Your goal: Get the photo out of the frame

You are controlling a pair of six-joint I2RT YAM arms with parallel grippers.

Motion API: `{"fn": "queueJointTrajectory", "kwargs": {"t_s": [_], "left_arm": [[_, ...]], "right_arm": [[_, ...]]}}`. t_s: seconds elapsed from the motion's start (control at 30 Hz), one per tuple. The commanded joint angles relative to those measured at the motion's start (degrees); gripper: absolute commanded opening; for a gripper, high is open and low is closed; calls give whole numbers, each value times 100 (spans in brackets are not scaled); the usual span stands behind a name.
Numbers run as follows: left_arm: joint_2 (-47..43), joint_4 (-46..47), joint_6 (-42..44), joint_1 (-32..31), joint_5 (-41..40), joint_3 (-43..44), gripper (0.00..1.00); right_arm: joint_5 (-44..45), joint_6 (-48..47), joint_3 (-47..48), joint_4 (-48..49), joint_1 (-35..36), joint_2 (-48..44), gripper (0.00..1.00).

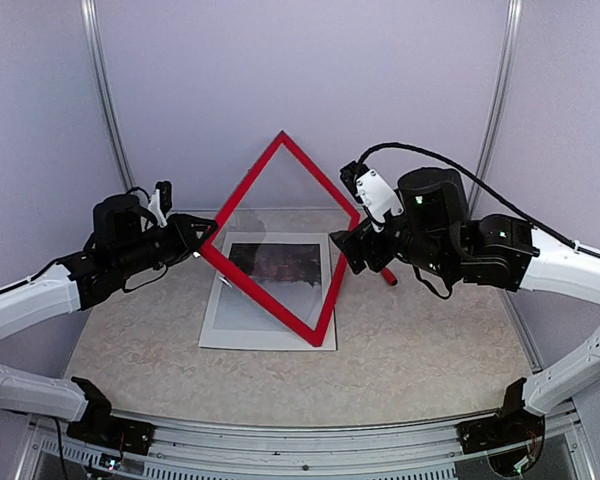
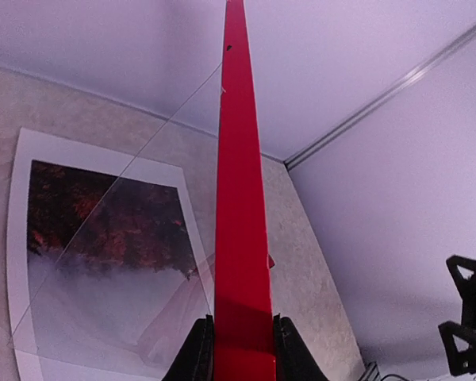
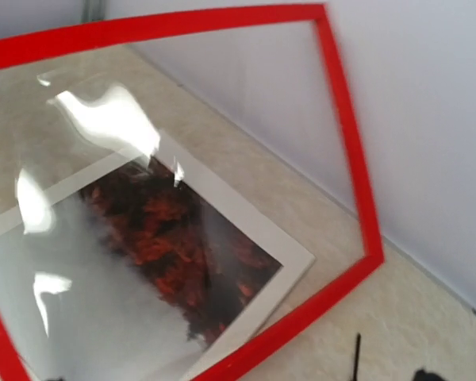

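Note:
The frame (image 1: 242, 191) with its bright red rim stands tilted on one corner like a diamond, its glass still in it. My left gripper (image 1: 206, 240) is shut on the frame's left corner; in the left wrist view the rim (image 2: 238, 198) runs up from between the jaws (image 2: 242, 349). The photo (image 1: 280, 265), red-orange foliage and pale mist, lies flat on the table in its white mat (image 1: 250, 335), under the raised frame. It shows through the glass in the left wrist view (image 2: 103, 214) and the right wrist view (image 3: 174, 246). My right gripper (image 1: 342, 250) hovers by the frame's right edge (image 3: 345, 135); its fingers are open.
A small red-handled screwdriver (image 1: 388, 275) lies on the table behind my right gripper. Pale walls with metal rails enclose the back and both sides of the table.

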Motion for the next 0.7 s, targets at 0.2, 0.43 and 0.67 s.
{"fn": "queueJointTrajectory", "kwargs": {"t_s": [0.2,0.43,0.67], "left_arm": [[600,154,3885,-2191,-1411,2036,0],[1097,499,4864,-3398,-2403,2191,0],[1646,1349,6151,-4632,-2724,1976,0]], "right_arm": [[654,1358,-351,-375,-477,-757,95],[271,1954,-422,-867,-700,-2025,95],[-696,2324,-498,-852,-699,-3984,95]]}}
